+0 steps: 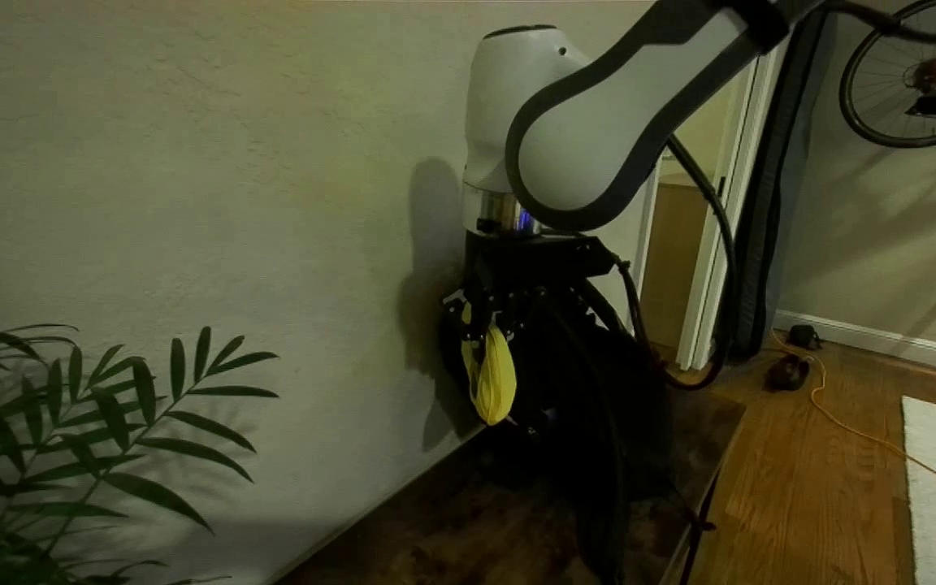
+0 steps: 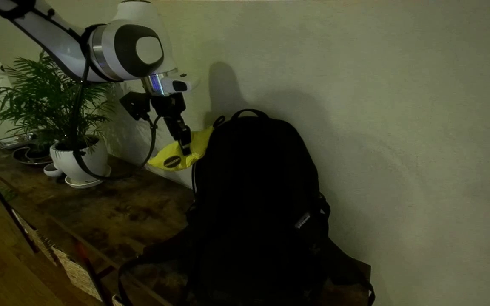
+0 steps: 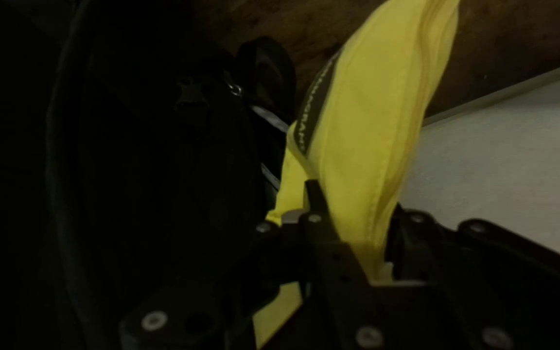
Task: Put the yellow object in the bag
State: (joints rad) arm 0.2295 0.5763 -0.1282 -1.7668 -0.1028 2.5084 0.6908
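Note:
The yellow object is a soft, banana-like zip pouch with a dark oval label. It hangs in my gripper in both exterior views (image 1: 496, 378) (image 2: 202, 142) and in the wrist view (image 3: 372, 121). My gripper (image 3: 355, 204) is shut on its middle and holds it above the table; in an exterior view the gripper (image 2: 185, 148) points down. The bag is a large black backpack (image 2: 257, 191) standing upright against the wall. The pouch's one end overlaps the bag's upper side edge; whether they touch, I cannot tell. The bag's opening is too dark to make out.
A dark brown table (image 2: 138, 212) bears the bag. A potted plant in a white pot (image 2: 81, 159) stands at its far end; its leaves (image 1: 127, 431) also show close up. The pale wall (image 1: 232, 203) runs right behind the gripper. A cable loops from the arm.

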